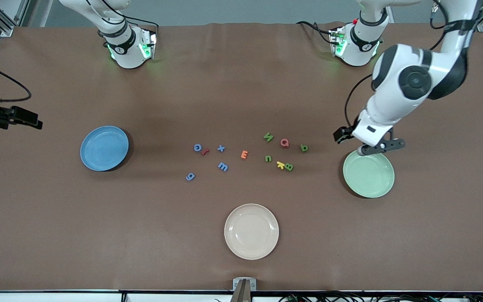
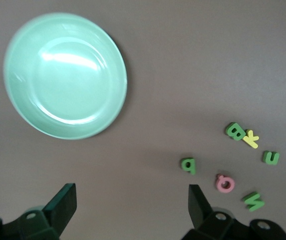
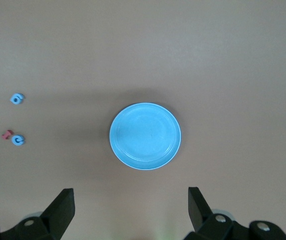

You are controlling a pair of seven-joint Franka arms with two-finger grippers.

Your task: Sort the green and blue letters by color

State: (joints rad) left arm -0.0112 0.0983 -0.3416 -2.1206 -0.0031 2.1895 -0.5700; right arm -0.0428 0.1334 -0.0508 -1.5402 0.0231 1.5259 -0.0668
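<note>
Four blue letters (image 1: 197,147) (image 1: 221,148) (image 1: 223,167) (image 1: 190,176) lie mid-table toward the blue plate (image 1: 104,148). Four green letters (image 1: 268,136) (image 1: 304,147) (image 1: 268,158) (image 1: 289,167) lie toward the green plate (image 1: 368,174). Both plates are empty. My left gripper (image 1: 380,147) is open and empty, well above the table at the green plate's edge farther from the front camera. Its wrist view shows the gripper (image 2: 132,197), the green plate (image 2: 65,75) and a green letter (image 2: 188,165). My right gripper (image 3: 131,200) is open and empty, high over the table beside the blue plate (image 3: 145,136).
A cream plate (image 1: 251,231) sits nearer the front camera. Among the letters lie a red one (image 1: 204,152), an orange E (image 1: 244,154), a pink Q (image 1: 284,143) and a yellow k (image 1: 280,165) touching a green letter.
</note>
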